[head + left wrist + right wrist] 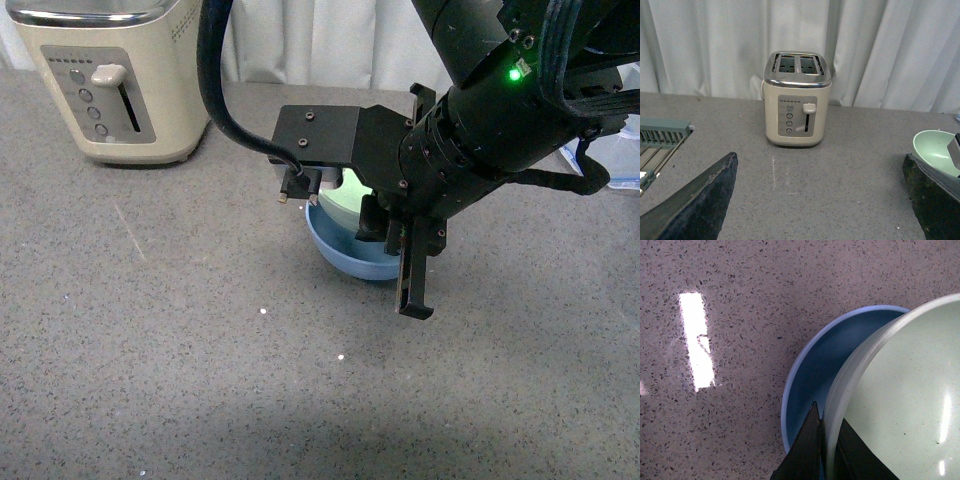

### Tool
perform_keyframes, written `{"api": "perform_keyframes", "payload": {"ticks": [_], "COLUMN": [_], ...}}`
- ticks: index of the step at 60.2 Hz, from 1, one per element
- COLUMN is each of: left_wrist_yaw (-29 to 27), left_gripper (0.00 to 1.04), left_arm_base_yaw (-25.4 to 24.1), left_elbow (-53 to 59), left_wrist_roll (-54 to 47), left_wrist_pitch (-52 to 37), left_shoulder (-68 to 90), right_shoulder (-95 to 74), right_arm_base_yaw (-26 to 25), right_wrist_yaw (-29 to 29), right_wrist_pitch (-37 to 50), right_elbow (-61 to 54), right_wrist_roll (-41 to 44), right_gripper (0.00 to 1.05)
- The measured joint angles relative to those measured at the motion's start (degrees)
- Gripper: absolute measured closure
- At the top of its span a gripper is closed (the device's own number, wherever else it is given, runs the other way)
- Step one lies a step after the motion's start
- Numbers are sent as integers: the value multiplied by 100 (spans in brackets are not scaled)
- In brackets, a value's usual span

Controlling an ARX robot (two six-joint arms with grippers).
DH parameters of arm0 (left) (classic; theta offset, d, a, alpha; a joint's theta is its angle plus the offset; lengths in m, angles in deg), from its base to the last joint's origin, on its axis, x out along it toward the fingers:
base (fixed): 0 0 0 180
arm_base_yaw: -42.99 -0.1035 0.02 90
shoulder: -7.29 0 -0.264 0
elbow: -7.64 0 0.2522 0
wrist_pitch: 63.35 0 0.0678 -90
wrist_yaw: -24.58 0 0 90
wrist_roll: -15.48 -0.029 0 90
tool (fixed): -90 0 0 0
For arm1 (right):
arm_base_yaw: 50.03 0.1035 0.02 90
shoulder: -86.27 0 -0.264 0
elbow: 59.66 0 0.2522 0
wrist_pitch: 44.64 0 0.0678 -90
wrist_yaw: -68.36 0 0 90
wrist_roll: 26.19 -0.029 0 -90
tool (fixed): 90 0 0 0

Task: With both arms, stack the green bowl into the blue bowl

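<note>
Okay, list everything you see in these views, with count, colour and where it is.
toaster: one, cream, back left of counter, by the curtain
green bowl: one, pale green, tilted over the blue bowl
blue bowl: one, light blue, mid-counter, under the green bowl
rack: one, grey-green, on counter, cut off at the left wrist view's edge
counter: one, speckled grey
curtain: white, behind the counter
right arm: one, black, green light, above the bowls
right jaws: black, shut on green bowl's rim
left jaws: black, wide open, nothing between, facing the toaster
</note>
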Motion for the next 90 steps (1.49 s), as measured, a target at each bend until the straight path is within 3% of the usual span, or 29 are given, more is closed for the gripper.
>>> {"api": "perform_keyframes", "payload": {"ticks": [6,21,27,39,45,57,67,73,77,81,90], "left_wrist_yaw": [0,0,0,0,0,2,0,2,2,-11,-9], "left_gripper": [6,6,6,6,6,6,6,6,6,6,6], "left_arm_base_yaw": [0,0,0,0,0,0,0,0,0,0,0], "left_elbow": [0,0,0,0,0,0,0,0,0,0,0], "left_wrist_roll": [0,0,0,0,0,0,0,0,0,0,0], "left_wrist_pitch": [0,0,0,0,0,0,0,0,0,0,0], "left_shoulder": [0,0,0,0,0,0,0,0,0,0,-7], "right_shoulder": [0,107,636,1792,2463,3526,4207,4256,3899,4089,4833], "right_arm_base_yaw": [-13,-79,-236,-691,-1027,-1318,-1436,-1469,-1563,-1707,-1919], "right_wrist_yaw": [7,208,79,-437,-870,-1517,-2269,-2358,-2232,-2124,-1928], "right_wrist_pitch": [0,136,787,1718,2144,2402,2973,3180,5633,7176,7208], "right_elbow": [0,-20,-304,-1255,-2181,-3405,-4310,-4564,-5272,-5794,-6072], "right_wrist_roll": [-42,-494,-1327,-2990,-4273,-5582,-6022,-6087,-5845,-5740,-5694], "right_gripper": [99,60,38,7,9,9,9,10,25,41,65]}}
